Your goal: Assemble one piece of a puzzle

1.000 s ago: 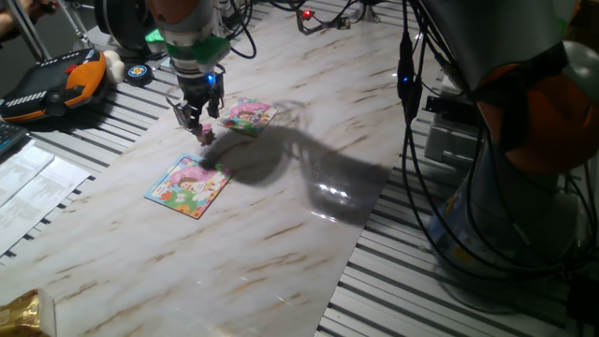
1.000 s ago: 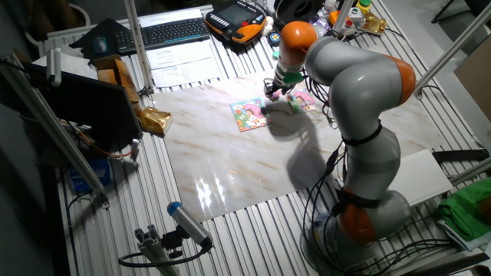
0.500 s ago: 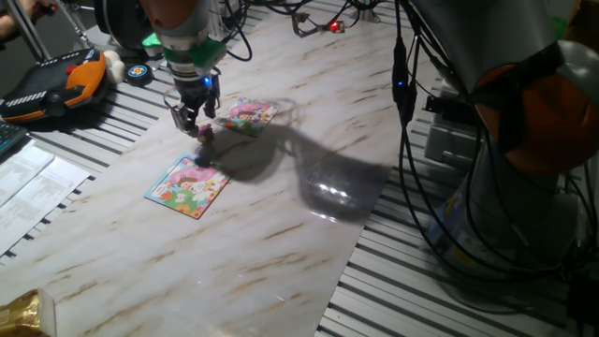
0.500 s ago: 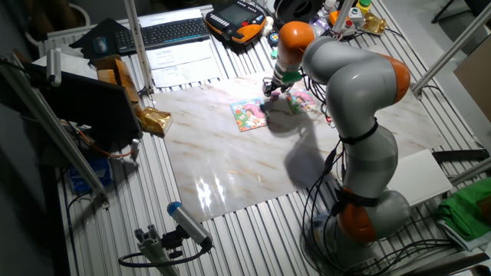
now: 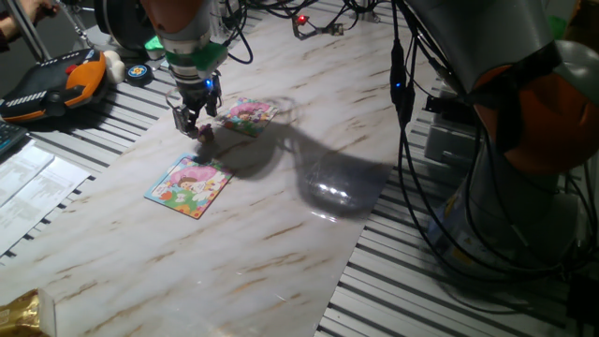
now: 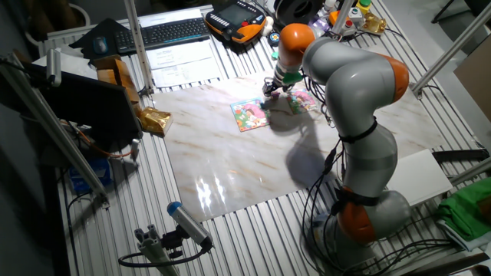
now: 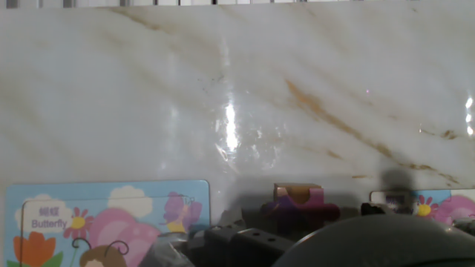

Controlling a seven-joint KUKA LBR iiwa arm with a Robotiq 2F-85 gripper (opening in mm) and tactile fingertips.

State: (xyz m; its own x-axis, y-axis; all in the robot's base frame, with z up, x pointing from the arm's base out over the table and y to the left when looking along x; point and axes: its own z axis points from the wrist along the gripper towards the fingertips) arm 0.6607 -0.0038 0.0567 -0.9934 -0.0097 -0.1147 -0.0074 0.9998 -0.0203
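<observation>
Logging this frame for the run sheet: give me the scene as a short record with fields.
gripper: two-finger gripper above the table, shut on the piece
piece: tiny purplish-pink flat puzzle piece, lifted between the two boards
target puzzle: flat square mostly pink cartoon puzzle, beside the gripper
other puzzle: blue-edged square puzzle, nearer the camera in this view
surface: marble-patterned tabletop

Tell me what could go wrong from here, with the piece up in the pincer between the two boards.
1. The piece is tiny and held only at the pincer tips; it looks liable to twist or drop onto the marble table.
2. Two boards lie close: the pink puzzle and the blue-edged puzzle. The piece could be lowered onto the wrong one.
3. In the hand view the piece is partly hidden, so its orientation cannot be checked.
</observation>
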